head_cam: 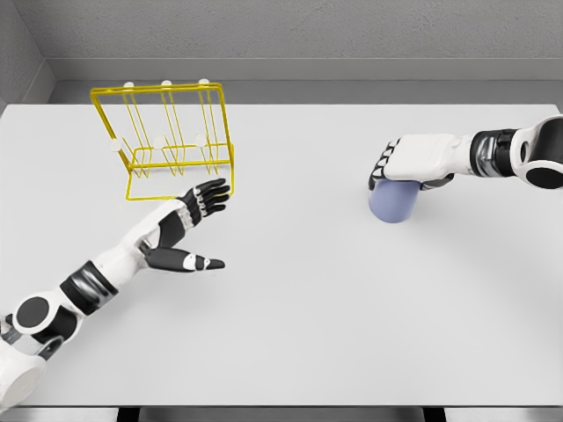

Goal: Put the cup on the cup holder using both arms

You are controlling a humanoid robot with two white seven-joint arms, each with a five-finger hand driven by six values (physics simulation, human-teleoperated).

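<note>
Between the left hand and the right hand the white surface lies bare, a wide lane with nothing standing in it. Just beyond the left hand's fingertips the yellow wire cup holder blocks the way forward. Under the right hand's palm sits the blue cup, closing off the downward path there

Simulated test bench, bare white table, grey walls

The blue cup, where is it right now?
In the head view the blue cup stands on the right side of the white table, under the right robot hand, far from the yellow cup holder.
</note>
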